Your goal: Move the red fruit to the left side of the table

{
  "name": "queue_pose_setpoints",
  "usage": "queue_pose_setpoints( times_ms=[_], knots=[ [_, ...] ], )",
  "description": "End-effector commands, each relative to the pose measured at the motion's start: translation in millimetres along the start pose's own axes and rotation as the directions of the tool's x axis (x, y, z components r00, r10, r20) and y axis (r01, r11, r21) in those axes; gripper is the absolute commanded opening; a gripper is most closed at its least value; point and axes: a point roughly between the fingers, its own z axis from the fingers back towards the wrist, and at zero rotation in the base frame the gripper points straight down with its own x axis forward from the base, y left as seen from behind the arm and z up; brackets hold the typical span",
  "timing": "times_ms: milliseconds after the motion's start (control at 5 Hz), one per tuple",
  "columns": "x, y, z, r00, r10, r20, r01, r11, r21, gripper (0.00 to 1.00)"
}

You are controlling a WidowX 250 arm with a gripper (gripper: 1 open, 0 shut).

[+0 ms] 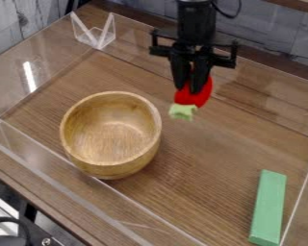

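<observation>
Arm, black (198,21), x1: enters at top edge, right of ctr, and reaches down toward viewer over far part of counter (234,130). Wrist section narrow at top, w/ a wider dark crosspiece below it, spreading to both sides; claw (189,86) at bottom end, pointing down.

Claw state: closed on red fruit (198,94), gripped at its upper part.

Red fruit, x1: hangs below claw, tilted, pale green stem end (183,112) lowest and toward left of view. Located beyond and to the right of wooden bowl (111,134) as seen, near its far right rim but outside it.

Bowl, round, light wood, x1: on counter, left of ctr, nearer viewer than fruit.

Block, green, long, x1 (268,208): on counter, near right corner, well apart from claw.

Hidden / cut off / unclear: upper arm cut by top edge. Claw tips dark, blurred together; exact contact pts w/ fruit n/a to eye. Fruit's upper part partly covered by claw. Clear acrylic walls (99,26) hard to make out, show mostly as glints. Black cables (22,229), bottom left corner, cut by frame edge.
</observation>
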Motion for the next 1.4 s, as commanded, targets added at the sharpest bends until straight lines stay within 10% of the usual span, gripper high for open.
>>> queue_pose_setpoints(
  times_ms=[0, 1200],
  knots=[
    [-0.5, 3, 18.6, 0.997, -0.05, 0.052, 0.05, 0.999, -0.003, 0.0],
    [-12.6, 17, 16.9, 0.989, -0.133, 0.059, 0.133, 0.991, 0.013, 0.0]
  ],
)
